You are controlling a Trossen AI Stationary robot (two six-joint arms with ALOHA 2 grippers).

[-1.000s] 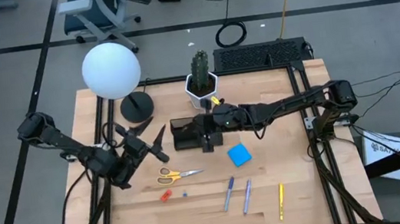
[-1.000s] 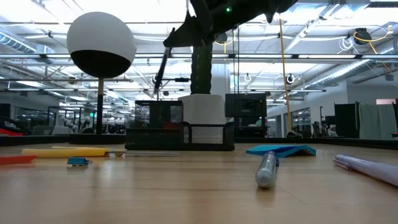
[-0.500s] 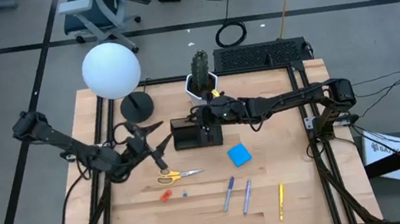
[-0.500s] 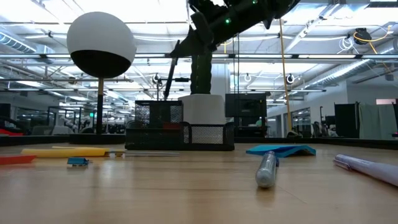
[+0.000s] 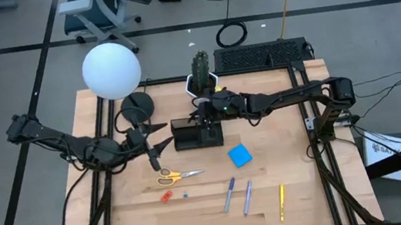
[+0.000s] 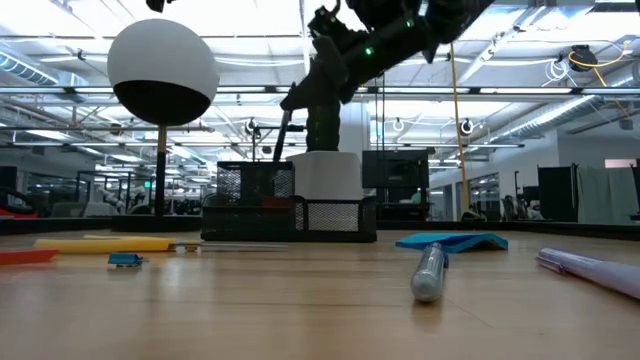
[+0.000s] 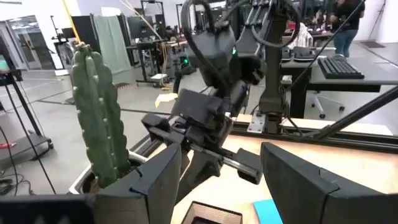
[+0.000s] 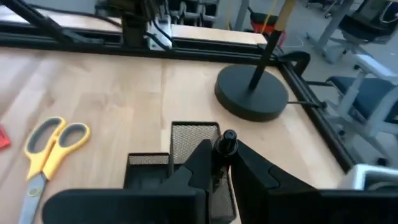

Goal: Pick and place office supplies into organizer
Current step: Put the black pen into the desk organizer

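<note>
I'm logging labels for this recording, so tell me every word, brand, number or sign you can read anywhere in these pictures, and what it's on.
No text can be read in any view.
Keyboard: key legends too small to read.
White sheet beside the table: dark marks, too small to read.
Pens, scissors, sticky-note pad, organizer: no print visible.

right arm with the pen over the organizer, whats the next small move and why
Probably lower it a little, then open the jaws. The right gripper is shut on a black pen, held upright directly above the black organizer and its mesh compartments, so a short descent should seat the pen before letting go. The left gripper waits open beside the organizer, above the scissors.
</note>
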